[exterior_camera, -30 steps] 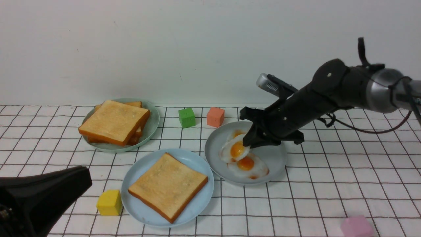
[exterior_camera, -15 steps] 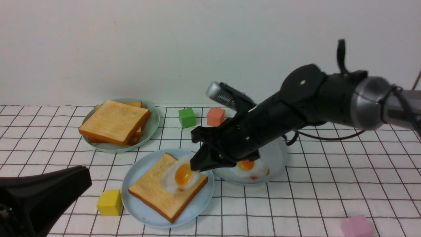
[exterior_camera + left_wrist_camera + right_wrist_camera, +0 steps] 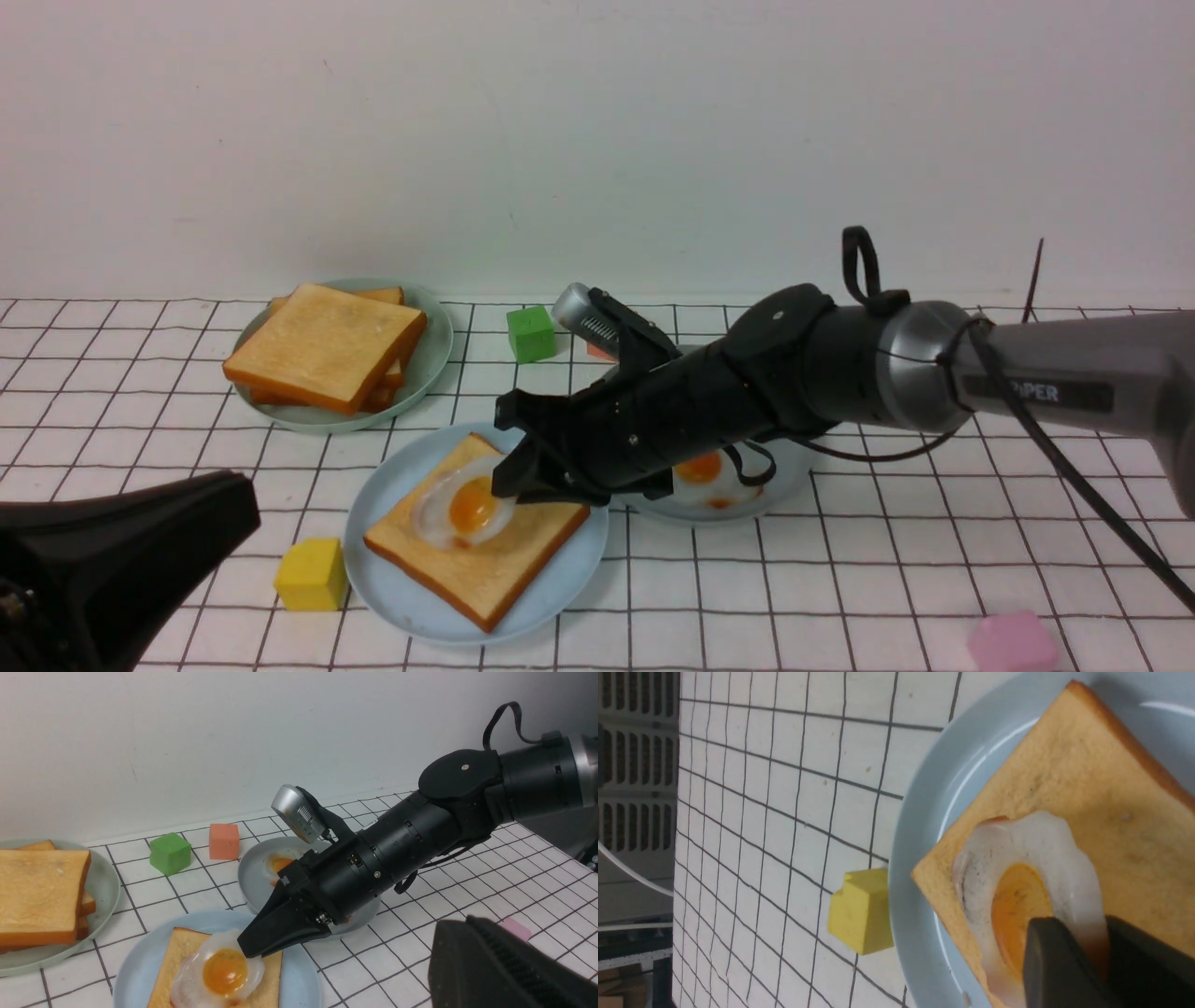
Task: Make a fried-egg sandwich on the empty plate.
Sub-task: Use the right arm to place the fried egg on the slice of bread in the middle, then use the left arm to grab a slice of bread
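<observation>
Egg moved onto toast, right hand lower

Black right arm with silver collar, stretched low across from the right. Black right gripper tilted down, fingers nearly together over the rim of the white, orange-yolked fried egg; grip unclear. Black left gripper raised, near side, closed.

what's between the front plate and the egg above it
One toast slice, flat on the light blue plate, fried egg on top; clear in front view.
</observation>
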